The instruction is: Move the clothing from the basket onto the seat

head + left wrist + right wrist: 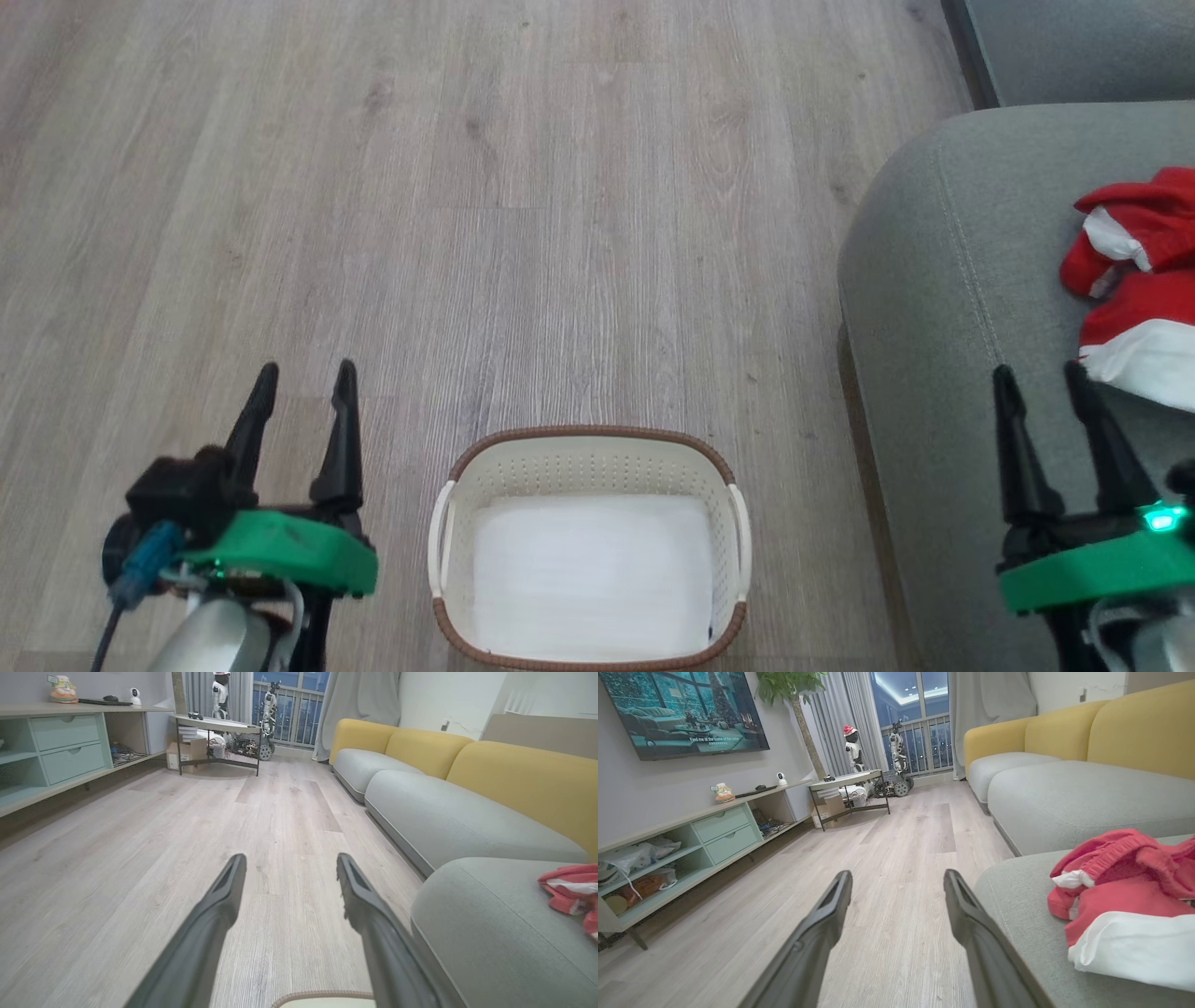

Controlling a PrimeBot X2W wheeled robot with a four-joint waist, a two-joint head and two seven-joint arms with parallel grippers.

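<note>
Red-white clothing [1134,280] crumpled on grey seat [943,280]; basket [588,448] on floor.

Pale wood-look plank floor [467,233] stretching toward tall window [920,718], night showing beyond balcony railing. Grey curtains [994,714] hanging at both sides. Mint low console [714,830] lining wall under wall-mounted screen [686,711]. Yellow sofa backrests [523,779] running along opposite side. Small metal-legged table [850,786] standing near window.
</note>
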